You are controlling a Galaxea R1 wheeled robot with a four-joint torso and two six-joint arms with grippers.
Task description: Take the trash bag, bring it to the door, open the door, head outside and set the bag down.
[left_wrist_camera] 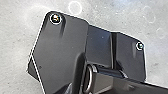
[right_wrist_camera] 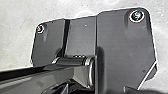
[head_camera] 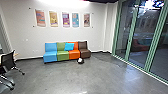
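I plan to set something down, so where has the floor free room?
Bare floor spreads before the colourful sofa, between the black chair and the glass wall. It is tighter around the chair's legs, and where a small black-and-white thing sits by the orange and brown seats.

The head view is bright indoors, with a washed-out white glare along the top edge above the wall posters (head_camera: 65, 19), soft pale sheens on the polished grey floor (head_camera: 57, 77) and a shallow dark shadow beneath the multicoloured modular sofa (head_camera: 51, 56). The green-framed glass panels (head_camera: 142, 32) look much darker, carrying a harsh white light patch high up and dim reddish reflections lower down, while their uprights lean outward as they do in a wide-angle lens. Both wrist views show very pale, glaring floor with faint ring-shaped glints, against the robot's dark plate (left_wrist_camera: 65, 42), whose edges are rimmed in white.
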